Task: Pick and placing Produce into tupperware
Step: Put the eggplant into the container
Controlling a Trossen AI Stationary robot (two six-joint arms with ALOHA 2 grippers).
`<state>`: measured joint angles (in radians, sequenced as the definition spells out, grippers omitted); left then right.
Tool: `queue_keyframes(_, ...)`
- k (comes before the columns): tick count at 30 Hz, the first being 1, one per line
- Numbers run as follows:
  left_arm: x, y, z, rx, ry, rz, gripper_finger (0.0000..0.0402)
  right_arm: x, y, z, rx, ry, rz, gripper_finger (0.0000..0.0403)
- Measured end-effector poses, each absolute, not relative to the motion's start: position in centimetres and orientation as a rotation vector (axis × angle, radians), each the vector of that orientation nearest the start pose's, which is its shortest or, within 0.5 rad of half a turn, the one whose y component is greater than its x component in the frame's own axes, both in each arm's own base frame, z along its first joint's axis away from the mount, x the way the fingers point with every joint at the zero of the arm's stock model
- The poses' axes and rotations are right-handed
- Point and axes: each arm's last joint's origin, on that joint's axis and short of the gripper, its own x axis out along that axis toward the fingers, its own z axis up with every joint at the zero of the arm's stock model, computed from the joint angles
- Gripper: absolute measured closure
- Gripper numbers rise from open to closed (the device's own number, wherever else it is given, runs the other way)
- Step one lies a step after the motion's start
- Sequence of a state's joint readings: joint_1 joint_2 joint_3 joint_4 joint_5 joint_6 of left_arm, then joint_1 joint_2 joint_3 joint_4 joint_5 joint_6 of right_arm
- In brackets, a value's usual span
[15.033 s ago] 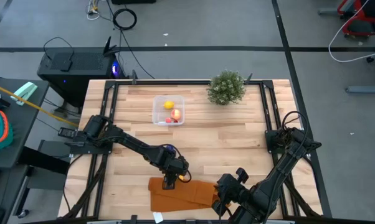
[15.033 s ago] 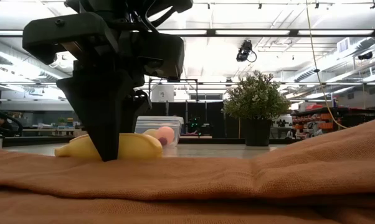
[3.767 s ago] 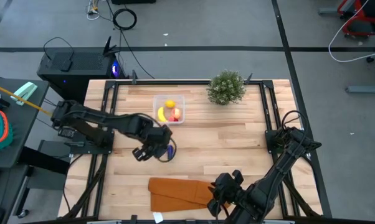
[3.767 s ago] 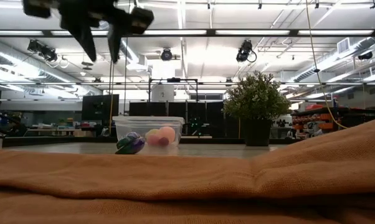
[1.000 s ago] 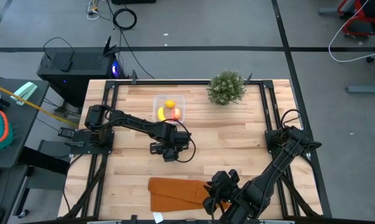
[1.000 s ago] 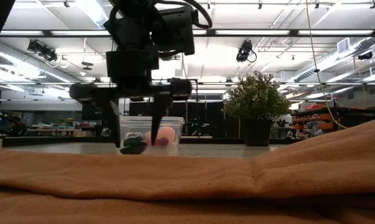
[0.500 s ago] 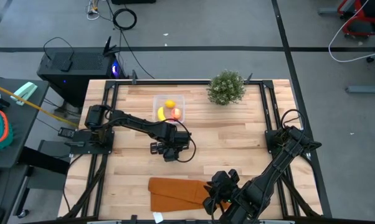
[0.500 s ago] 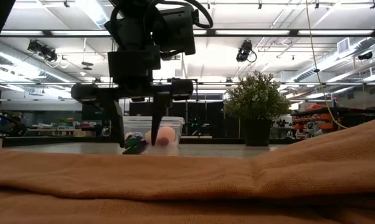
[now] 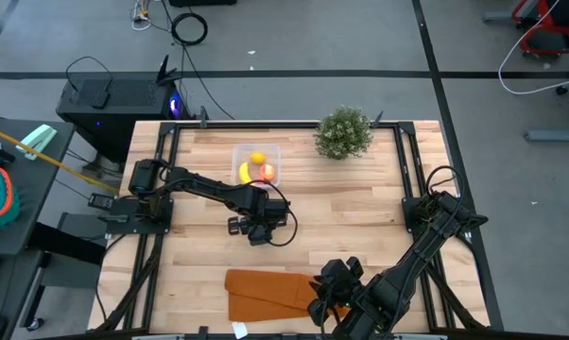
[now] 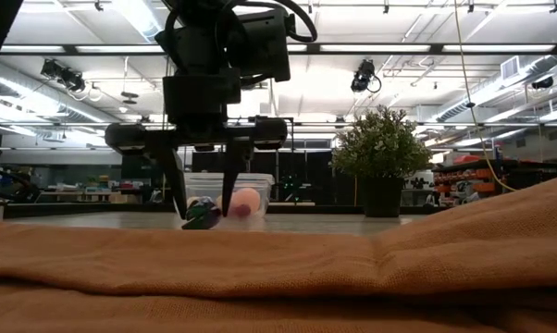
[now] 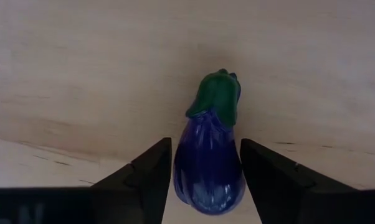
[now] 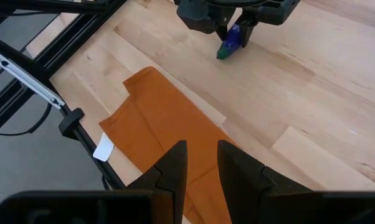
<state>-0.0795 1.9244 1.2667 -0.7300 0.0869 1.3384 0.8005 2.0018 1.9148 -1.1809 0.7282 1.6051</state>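
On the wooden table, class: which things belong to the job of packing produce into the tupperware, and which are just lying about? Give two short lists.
Part of the job:
- toy eggplant, between the left gripper fingers
- tupperware
- banana, lemon and red-peach fruit, inside it

Lying about:
- potted plant
- orange cloth
- right gripper, waiting above the cloth

1. Glossy purple plastic eggplant with a matt green cap.
2. Pale wooden plank bench, smooth, matt.
3. Orange-brown folded cloth, soft, matt weave.
4. Clear plastic squarish tupperware, shiny.
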Motion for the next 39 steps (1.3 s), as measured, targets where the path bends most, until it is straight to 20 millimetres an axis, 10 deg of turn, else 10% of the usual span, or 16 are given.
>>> queue_keyframes(39,35.77,-3.56,15.61,1.069,1.083,-1.005,0.0276,29.67,27.82,29.66,0.618,0.669,-0.603,0.0308)
